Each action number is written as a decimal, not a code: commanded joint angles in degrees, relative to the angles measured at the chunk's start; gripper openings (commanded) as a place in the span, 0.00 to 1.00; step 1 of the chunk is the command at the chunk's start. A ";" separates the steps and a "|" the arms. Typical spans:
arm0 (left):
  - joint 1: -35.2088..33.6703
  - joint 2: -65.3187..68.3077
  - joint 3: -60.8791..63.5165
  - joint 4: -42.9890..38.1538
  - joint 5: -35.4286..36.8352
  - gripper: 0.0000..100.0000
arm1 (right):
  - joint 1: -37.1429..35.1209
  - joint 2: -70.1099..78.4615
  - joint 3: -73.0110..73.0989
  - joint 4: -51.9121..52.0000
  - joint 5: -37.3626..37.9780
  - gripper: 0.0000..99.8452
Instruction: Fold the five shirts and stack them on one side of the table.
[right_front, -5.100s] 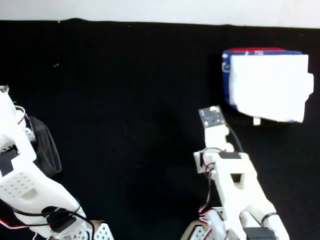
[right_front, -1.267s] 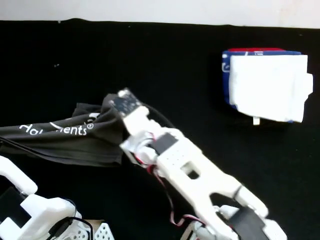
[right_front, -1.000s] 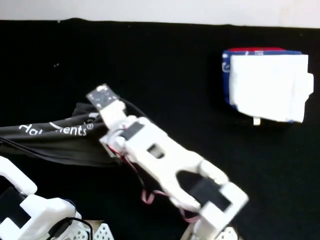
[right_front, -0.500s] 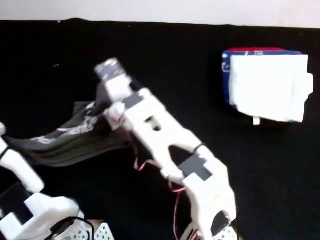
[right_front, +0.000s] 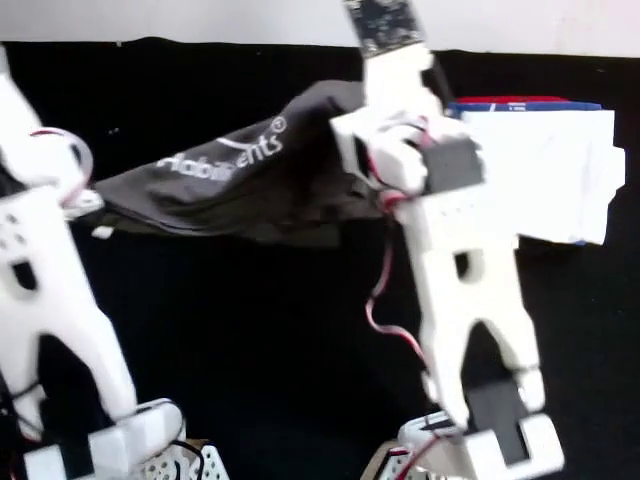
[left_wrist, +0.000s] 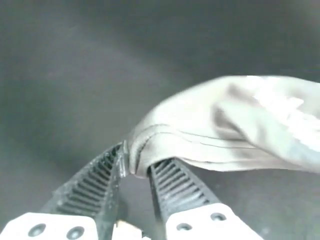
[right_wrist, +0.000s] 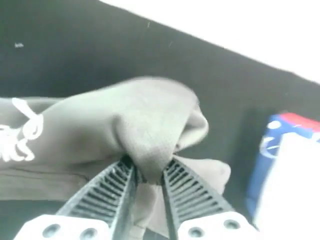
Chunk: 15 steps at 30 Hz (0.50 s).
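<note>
A dark grey shirt (right_front: 240, 180) with white lettering hangs stretched above the black table between both arms. My left gripper (left_wrist: 136, 170) is shut on one edge of the shirt (left_wrist: 225, 125), at the left in the high view. My right gripper (right_wrist: 147, 175) is shut on a bunched fold of the shirt (right_wrist: 140, 120), raised near the table's far middle. A stack of folded shirts (right_front: 535, 170), white on top with blue and red beneath, lies at the far right of the table.
The black table (right_front: 250, 330) spreads under the lifted shirt. A white wall (right_front: 200, 20) runs along the far edge. The right arm's white links (right_front: 460, 260) stand close to the folded stack (right_wrist: 290, 165).
Both arms have risen and lifted the dark shirt off the table. The right gripper has swung from the left middle toward the far middle, stretching the shirt out in the air.
</note>
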 joint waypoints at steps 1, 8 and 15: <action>9.89 -9.71 1.19 0.26 1.14 0.01 | 1.01 -9.36 -2.77 4.97 4.31 0.01; 17.45 -24.22 14.29 0.26 1.14 0.01 | 1.01 -19.03 -3.38 15.16 7.74 0.01; 17.63 -36.09 15.52 0.09 0.88 0.01 | 3.38 -23.60 -9.54 1.80 11.08 0.01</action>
